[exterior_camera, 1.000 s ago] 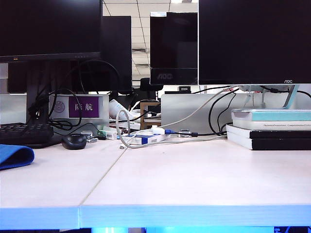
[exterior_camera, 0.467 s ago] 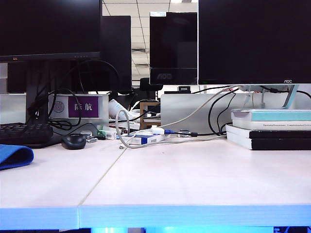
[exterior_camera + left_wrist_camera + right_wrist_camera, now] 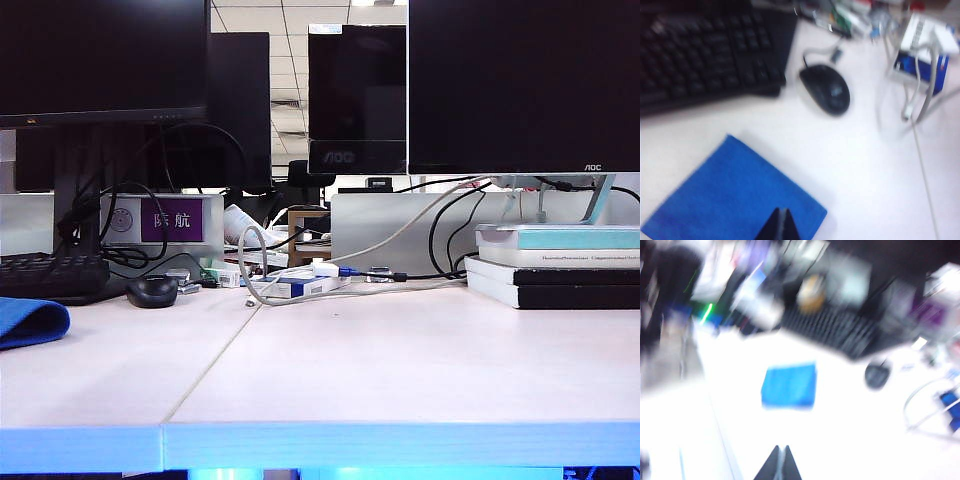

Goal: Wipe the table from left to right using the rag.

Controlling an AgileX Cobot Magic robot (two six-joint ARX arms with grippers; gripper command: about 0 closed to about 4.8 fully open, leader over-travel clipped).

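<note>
Two grippers show only in their own wrist views, neither in the exterior view. The left gripper (image 3: pixel 778 226) hangs above the near edge of the rag (image 3: pixel 735 195), its jaws pressed together with nothing between them. The right gripper (image 3: pixel 779 463) is over bare desk (image 3: pixel 840 410), well apart from the rag (image 3: pixel 789 385), and its jaws likewise meet at a point, holding nothing; that view is heavily blurred. The rag (image 3: pixel 28 322) lies flat at the far left of the desk (image 3: pixel 400 370), in front of a black keyboard (image 3: pixel 705 50) and near a black mouse (image 3: pixel 826 89). Stacked books (image 3: pixel 555 265) sit at the right, under a monitor (image 3: pixel 520 85).
</note>
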